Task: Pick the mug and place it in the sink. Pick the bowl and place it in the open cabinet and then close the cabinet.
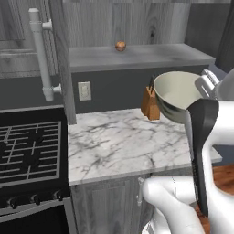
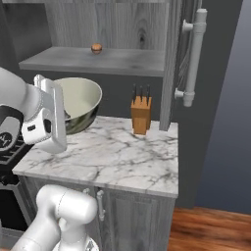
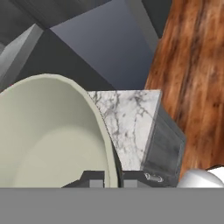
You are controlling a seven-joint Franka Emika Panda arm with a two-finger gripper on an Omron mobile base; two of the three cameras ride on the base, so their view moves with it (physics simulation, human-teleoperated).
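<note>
Marble counter [image 1: 119,146] beside black stove [image 1: 27,151], knife block [image 2: 141,115] by open cabinet [image 2: 98,61]. Bowl [image 2: 78,103], cream inside, olive outside, held above counter, gripper [image 3: 107,178] clamped on its rim

A wooden knife block [image 2: 141,115] stands on the marble counter [image 2: 117,157], beyond the claw and close to it. Higher than the claw, a small brown ball [image 2: 96,48] rests on a shelf. A black stove [image 1: 27,151] adjoins the counter, farther off
</note>
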